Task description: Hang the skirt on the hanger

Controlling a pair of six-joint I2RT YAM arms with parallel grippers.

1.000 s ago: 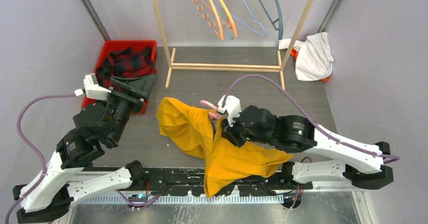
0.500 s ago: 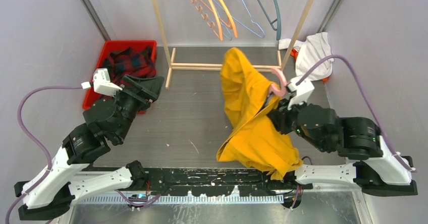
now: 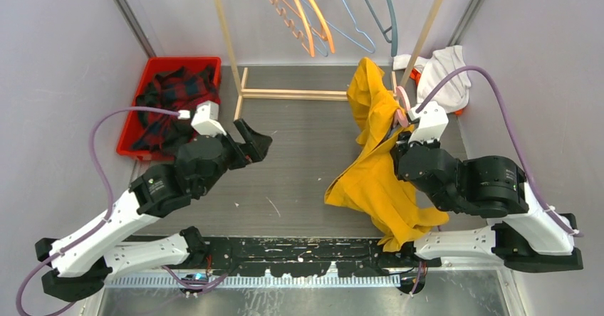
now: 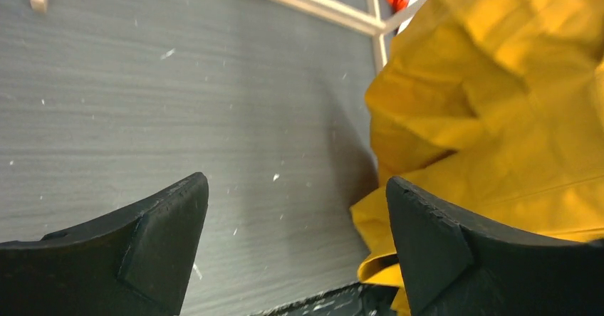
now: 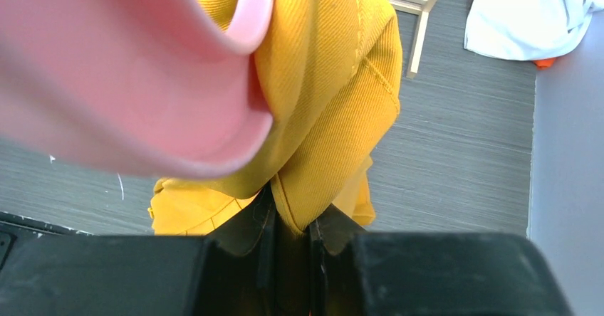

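While a red bin [image 3: 178, 61] of dark plaid cloth [image 3: 174, 88] fills the upper left of the overhead view, the left gripper [image 3: 258, 144] hangs just right of it, its fingers spread apart and holding nothing. At upper centre stands a wooden rack [image 3: 313, 94] with spare hangers [image 3: 313, 17]. Right of centre, the yellow skirt [image 3: 374, 181] hangs bunched, lifted off the table. The right gripper [image 5: 292, 223] is pinched tight on a fold of it, with a pink hanger [image 5: 128, 81] pressed against the fabric. A white cloth [image 3: 449, 74] lies at upper right.
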